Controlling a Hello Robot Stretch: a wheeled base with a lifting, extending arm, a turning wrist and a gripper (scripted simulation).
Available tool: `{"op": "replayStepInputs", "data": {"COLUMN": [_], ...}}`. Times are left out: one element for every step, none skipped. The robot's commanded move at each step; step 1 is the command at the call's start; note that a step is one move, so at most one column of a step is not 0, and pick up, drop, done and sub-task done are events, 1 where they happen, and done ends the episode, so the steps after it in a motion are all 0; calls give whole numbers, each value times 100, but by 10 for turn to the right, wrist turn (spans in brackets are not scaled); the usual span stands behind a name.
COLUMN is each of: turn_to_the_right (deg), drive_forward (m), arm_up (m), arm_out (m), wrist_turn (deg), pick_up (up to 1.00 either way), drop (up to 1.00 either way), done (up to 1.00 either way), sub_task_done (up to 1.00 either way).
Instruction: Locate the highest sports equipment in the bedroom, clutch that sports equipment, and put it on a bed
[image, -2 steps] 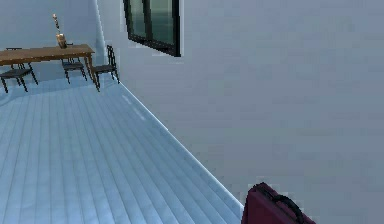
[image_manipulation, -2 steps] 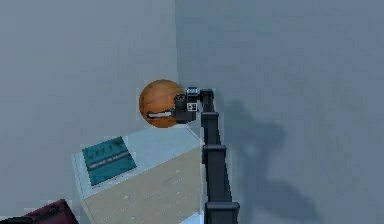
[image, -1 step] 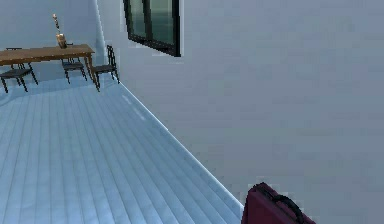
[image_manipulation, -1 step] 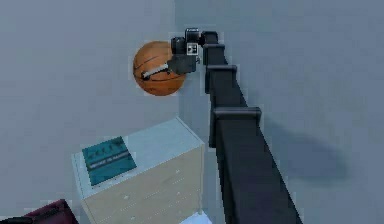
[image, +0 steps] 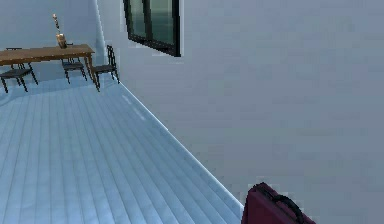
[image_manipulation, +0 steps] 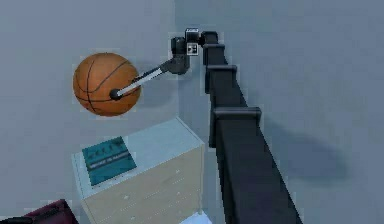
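An orange basketball hangs in the air in front of a grey wall, well above a pale chest of drawers. The dark arm rises from the arm side view's bottom edge and ends near the top. From there my gripper reaches left and down, and its thin fingers end on the ball. The ball is clear of every surface, so my gripper holds the basketball.
A teal book lies on the chest's top. A dark red bag stands on the floor by the wall. Far off are a wooden table, dark chairs and a dark-framed window. Pale plank floor lies open ahead.
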Motion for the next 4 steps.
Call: {"op": "replayStepInputs", "data": {"turn_to_the_right": [0,0,0,-450], "drive_forward": [0,0,0,0], "arm_up": [0,0,0,0], "arm_out": [0,0,-46,0], "wrist_turn": [-450,-90,0,0], "pick_up": [0,0,0,0], "drop": [0,0,0,0], "done": [0,0,0,0], "sub_task_done": [0,0,0,0]}}
